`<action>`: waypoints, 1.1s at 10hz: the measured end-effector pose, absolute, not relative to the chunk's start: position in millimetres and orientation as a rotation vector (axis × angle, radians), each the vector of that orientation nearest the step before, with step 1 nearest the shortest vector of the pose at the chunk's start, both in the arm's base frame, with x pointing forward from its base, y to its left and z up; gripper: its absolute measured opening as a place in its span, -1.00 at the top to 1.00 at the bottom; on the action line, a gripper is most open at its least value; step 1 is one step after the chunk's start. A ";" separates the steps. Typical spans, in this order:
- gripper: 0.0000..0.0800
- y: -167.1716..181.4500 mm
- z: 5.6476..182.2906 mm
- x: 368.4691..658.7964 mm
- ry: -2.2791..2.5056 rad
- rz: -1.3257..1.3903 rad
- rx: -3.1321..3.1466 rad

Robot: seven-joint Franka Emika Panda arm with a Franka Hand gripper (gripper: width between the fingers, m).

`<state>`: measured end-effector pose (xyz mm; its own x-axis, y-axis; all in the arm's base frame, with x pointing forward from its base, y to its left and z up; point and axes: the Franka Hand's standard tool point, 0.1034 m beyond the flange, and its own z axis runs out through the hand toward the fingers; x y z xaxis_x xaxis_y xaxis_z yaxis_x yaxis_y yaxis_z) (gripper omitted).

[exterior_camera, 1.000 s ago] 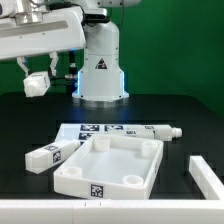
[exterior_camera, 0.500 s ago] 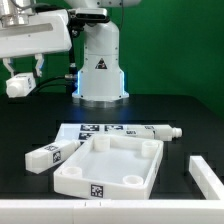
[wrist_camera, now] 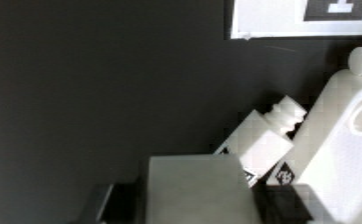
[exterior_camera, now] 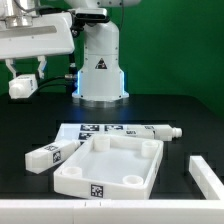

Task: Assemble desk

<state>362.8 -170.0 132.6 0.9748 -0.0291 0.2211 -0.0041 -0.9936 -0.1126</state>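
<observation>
The white tray-like desk top (exterior_camera: 108, 165) lies at the table's front, its corner sockets facing up. High above the table at the exterior view's left, my gripper (exterior_camera: 24, 78) is shut on a white leg block (exterior_camera: 22, 88). In the wrist view this block (wrist_camera: 196, 185) fills the gap between the dark fingers (wrist_camera: 110, 203). Another leg (exterior_camera: 47, 155) lies against the top's left side and shows below me in the wrist view as a leg (wrist_camera: 263, 135) next to the top (wrist_camera: 347, 130). A leg (exterior_camera: 150, 131) lies behind the top, and part of the white border frame (exterior_camera: 208, 178) lies at the right.
The marker board (exterior_camera: 92, 129) lies flat behind the desk top, and its corner (wrist_camera: 311, 18) shows in the wrist view. The white column-shaped robot base (exterior_camera: 100, 65) stands at the back centre. The table is black, with a green wall behind.
My gripper has carried the leg block toward the exterior view's left and a little down. The parts on the table have not moved.
</observation>
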 end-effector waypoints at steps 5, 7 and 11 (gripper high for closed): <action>0.27 -180.8 145.9 429.8 -0.002 -0.300 -2.995; 0.27 -184.6 140.2 470.8 -0.245 -0.254 -2.955; 0.27 -189.2 130.3 469.5 -0.349 -0.253 -2.959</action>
<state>469.5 -189.2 130.3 0.9587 0.2168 0.1842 0.2423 -0.9615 -0.1293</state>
